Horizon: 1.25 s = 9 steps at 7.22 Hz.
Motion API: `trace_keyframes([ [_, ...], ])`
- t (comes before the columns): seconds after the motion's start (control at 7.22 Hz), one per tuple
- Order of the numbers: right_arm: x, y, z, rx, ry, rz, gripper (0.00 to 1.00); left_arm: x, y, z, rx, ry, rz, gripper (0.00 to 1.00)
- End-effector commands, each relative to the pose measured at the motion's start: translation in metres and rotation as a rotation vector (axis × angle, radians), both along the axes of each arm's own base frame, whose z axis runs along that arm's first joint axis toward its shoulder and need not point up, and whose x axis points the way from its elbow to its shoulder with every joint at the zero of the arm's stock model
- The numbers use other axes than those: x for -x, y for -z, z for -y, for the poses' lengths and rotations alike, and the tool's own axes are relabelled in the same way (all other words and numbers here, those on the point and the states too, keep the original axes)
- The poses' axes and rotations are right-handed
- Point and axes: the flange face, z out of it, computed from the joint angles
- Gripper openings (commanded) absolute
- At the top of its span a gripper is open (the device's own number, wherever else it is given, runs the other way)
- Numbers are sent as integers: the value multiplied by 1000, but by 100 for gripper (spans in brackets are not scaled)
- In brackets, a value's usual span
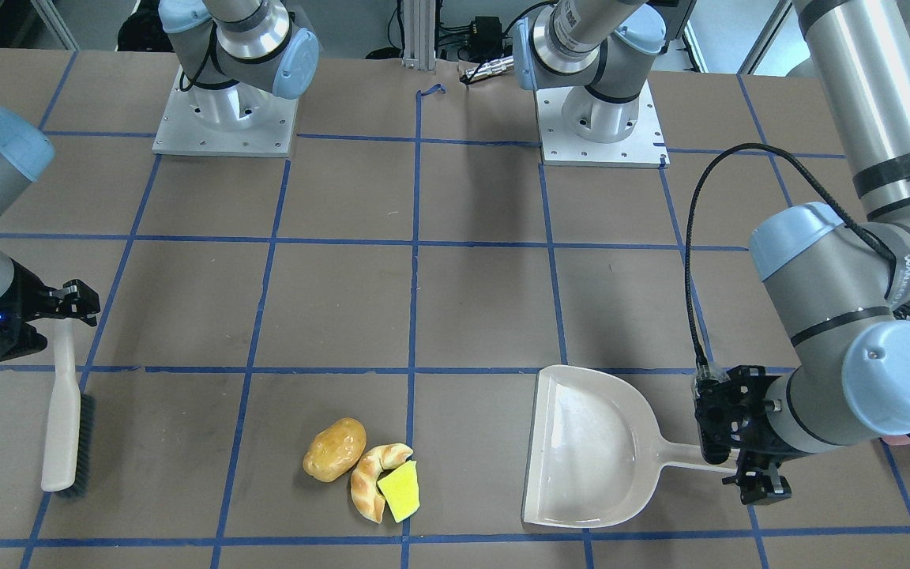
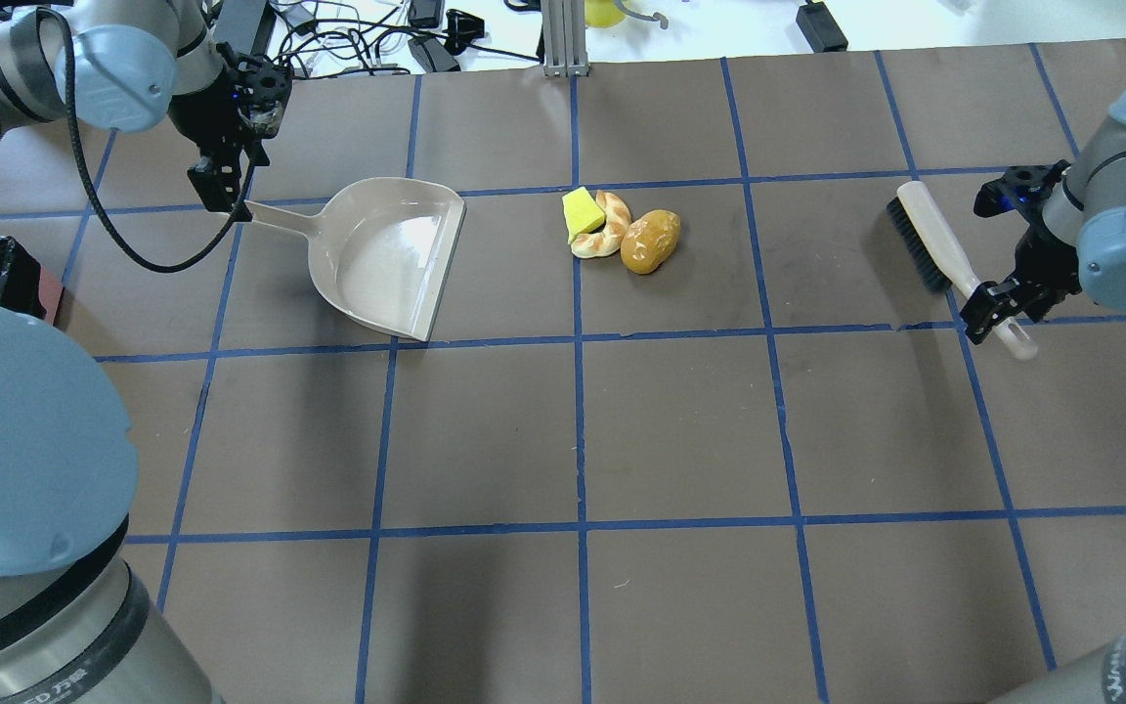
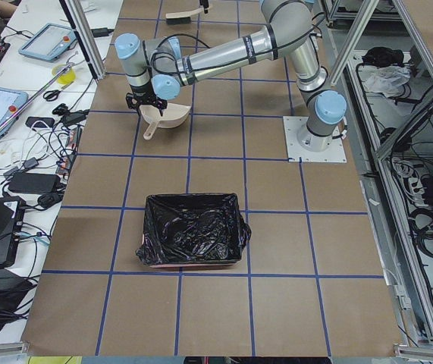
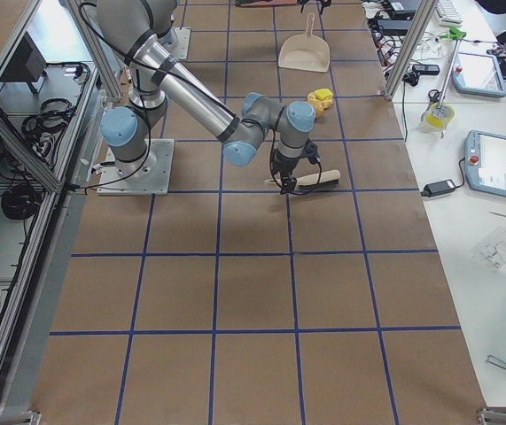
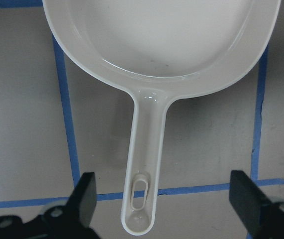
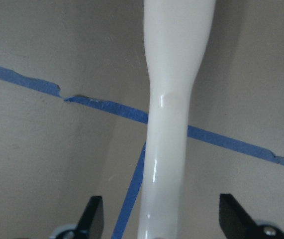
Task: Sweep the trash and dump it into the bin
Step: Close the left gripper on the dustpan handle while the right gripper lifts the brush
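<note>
Most of the bin (image 3: pixel 154 231) hides behind my left arm overhead; the side view shows it off to my left gripper's (image 5: pixel 165 196) left, lined with a black bag (image 3: pixel 193 235). The wrist views cut off the brush's (image 2: pixel 930 230) bristles and the dustpan's (image 2: pixel 382 259) lip. Three trash pieces, potato (image 2: pixel 650 241), croissant (image 2: pixel 604 231) and sponge (image 2: pixel 580 212), lie touching between my grippers, beyond the one dustpan's mouth. Both grippers stand wide, the left high above the dustpan handle and my right gripper (image 6: pixel 161 219) around the brush handle, touching neither.
</note>
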Motion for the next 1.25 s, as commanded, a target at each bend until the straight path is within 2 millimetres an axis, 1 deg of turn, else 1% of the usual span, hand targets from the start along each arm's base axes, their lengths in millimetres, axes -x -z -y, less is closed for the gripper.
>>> trace_keyframes([
  [0.0,-1,1,0,-6,2,2,44,-7,16,2,-27,2,32,94],
  [0.14,-1,3,-1,-12,3,3,26,-14,26,6,-21,-11,30,94],
  [0.28,0,2,0,-10,4,3,10,-15,38,9,-18,-13,26,93],
  [0.42,1,-5,3,4,14,-5,3,-15,49,8,-22,-11,25,93],
  [0.55,-6,-15,5,26,91,-19,5,-16,59,6,8,-13,31,93],
  [0.69,-35,-31,9,31,220,-13,5,-16,64,3,13,-15,34,90],
  [0.83,-94,-52,21,23,264,-42,4,-15,65,2,11,-15,35,86],
  [0.97,-134,-62,27,-31,328,-48,0,-14,63,2,14,-13,34,82],
  [1.11,-156,-63,27,-76,422,-63,0,-12,59,-2,16,-12,28,80],
])
